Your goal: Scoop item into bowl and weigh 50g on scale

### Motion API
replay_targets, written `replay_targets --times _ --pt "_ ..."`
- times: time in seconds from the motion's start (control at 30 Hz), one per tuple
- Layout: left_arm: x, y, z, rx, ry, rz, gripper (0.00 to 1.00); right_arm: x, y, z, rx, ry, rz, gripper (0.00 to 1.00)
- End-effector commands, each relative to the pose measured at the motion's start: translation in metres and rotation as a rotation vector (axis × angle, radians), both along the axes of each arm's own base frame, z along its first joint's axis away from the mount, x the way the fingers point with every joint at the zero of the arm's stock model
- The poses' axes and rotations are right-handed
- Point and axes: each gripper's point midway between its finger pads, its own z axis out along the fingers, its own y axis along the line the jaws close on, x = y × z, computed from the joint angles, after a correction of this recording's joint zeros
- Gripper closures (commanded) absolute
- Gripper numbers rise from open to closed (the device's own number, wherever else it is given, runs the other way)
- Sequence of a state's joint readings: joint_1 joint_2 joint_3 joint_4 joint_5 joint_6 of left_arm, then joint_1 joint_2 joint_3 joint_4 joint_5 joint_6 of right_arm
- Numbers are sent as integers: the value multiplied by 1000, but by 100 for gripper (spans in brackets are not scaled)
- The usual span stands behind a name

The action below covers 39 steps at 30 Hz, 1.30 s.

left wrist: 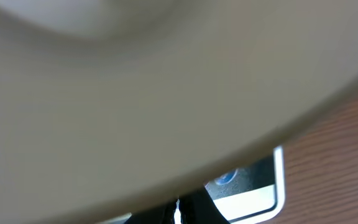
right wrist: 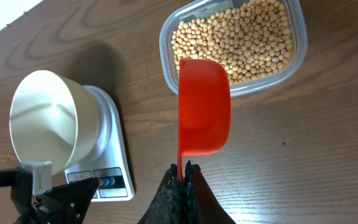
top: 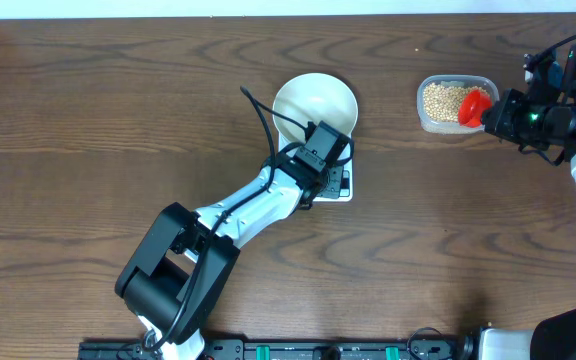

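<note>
The white bowl [top: 308, 100] sits on the white scale [top: 341, 186] at the table's middle. My left gripper [top: 330, 148] is at the bowl's near rim and looks shut on nothing. In the left wrist view the blurred bowl [left wrist: 135, 93] fills the frame above the jaws [left wrist: 178, 211], with the scale's display [left wrist: 253, 196] below. The beige beans [right wrist: 241, 37] lie in a clear tub [right wrist: 297, 43]. My right gripper [right wrist: 184, 171] is shut on the handle of a red scoop [right wrist: 204, 106], which is empty and hangs over the tub's near rim. The bowl [right wrist: 42, 118] is empty.
The tub [top: 423, 118] stands right of the bowl, with bare brown wood between them. The table's far edge runs along the top of the overhead view. The left arm stretches from the front edge to the scale, covering part of it.
</note>
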<state>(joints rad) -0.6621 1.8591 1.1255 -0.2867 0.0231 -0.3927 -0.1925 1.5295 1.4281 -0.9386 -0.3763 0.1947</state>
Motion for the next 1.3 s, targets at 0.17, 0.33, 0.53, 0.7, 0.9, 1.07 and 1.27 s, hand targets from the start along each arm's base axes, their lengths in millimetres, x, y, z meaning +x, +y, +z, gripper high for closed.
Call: replay_targets --times 0.17,0.33,0.53,0.7,0.9,1.07,1.27 --pt "-9 11 -28 23 33 37 93 1 -3 10 -18 -29 5 99" --pt "-5 9 -32 15 22 38 93 0 -3 9 -17 -23 5 99" --pt "-5 9 -32 14 23 37 93 -1 -3 9 -17 -20 5 99" --pt "-7 9 -33 14 31 34 93 -1 -3 9 -17 -20 5 99" --pt "-12 2 -32 13 30 16 93 -1 -3 9 -19 -20 7 99" --pt "-17 -7 -26 8 16 -20 93 -1 -4 8 -21 -19 6 99" --pt "-15 -6 -19 11 -5 -26 93 -1 -4 8 -21 -19 6 99"
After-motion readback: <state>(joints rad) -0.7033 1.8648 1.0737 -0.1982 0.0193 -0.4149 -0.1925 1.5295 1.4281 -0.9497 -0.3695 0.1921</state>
